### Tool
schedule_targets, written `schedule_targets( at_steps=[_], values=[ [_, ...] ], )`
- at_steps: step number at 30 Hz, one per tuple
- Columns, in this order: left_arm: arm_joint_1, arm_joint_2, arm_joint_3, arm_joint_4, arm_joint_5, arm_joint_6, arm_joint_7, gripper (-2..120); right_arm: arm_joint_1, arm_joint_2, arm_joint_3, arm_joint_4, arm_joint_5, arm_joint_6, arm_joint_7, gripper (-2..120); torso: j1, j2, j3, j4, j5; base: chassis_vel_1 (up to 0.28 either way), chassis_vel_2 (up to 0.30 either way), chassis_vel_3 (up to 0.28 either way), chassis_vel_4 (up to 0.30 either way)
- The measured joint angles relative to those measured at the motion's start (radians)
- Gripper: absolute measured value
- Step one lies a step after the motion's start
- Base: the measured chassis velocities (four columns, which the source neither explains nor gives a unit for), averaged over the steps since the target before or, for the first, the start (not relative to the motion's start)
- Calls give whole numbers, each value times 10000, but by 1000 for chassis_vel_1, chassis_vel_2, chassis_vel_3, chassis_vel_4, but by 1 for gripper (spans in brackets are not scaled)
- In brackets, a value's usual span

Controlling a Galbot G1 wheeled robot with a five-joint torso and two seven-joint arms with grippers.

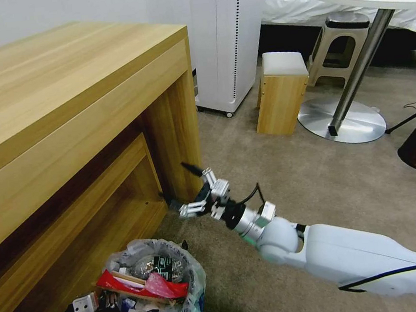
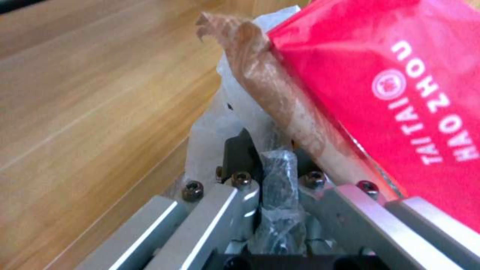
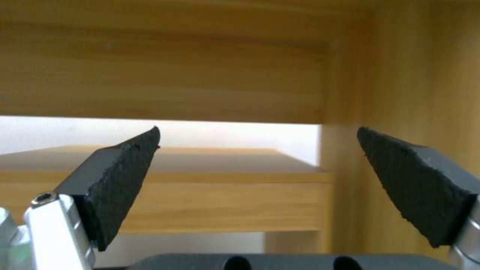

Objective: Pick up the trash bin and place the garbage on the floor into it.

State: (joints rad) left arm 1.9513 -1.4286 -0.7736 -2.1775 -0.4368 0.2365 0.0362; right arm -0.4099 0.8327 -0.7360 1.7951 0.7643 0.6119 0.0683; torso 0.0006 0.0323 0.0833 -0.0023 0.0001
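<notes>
A small round blue trash bin (image 1: 155, 291) lined with a translucent white plastic bag sits at six o'clock on the beige short-pile carpet floor (image 1: 318, 179), packed with garbage (image 1: 149, 282). The left gripper (image 2: 272, 168) clamps its fingers on the bag-covered rim; the right gripper (image 1: 191, 189) hovers at the light wooden desk (image 1: 65, 101), fingers spread wide.

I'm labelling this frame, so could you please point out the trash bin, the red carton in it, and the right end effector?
trash bin (image 1: 192, 270): head view, bag-covered rim on its right side.
red carton (image 2: 400, 93): left wrist view, its printed red face.
right end effector (image 1: 194, 187): head view, midway between its open fingertips.
</notes>
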Motion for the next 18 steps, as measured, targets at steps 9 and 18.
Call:
schedule_targets(
  at_steps=[9, 18],
  values=[
    [-449, 554, 165, 741, -480, 154, -144, 3, -799, -607, 1421, 154, 35, 0, 39, 100, 0, 0, 0, 1, 7, 0, 0, 0, 0],
    [-626, 842, 183, 1034, -895, 291, -347, 3, -1394, -863, 2160, 237, -158, -7, 84, 100, -1, 0, -1, 1, 2, 0, 0, 0, 0]
  ],
)
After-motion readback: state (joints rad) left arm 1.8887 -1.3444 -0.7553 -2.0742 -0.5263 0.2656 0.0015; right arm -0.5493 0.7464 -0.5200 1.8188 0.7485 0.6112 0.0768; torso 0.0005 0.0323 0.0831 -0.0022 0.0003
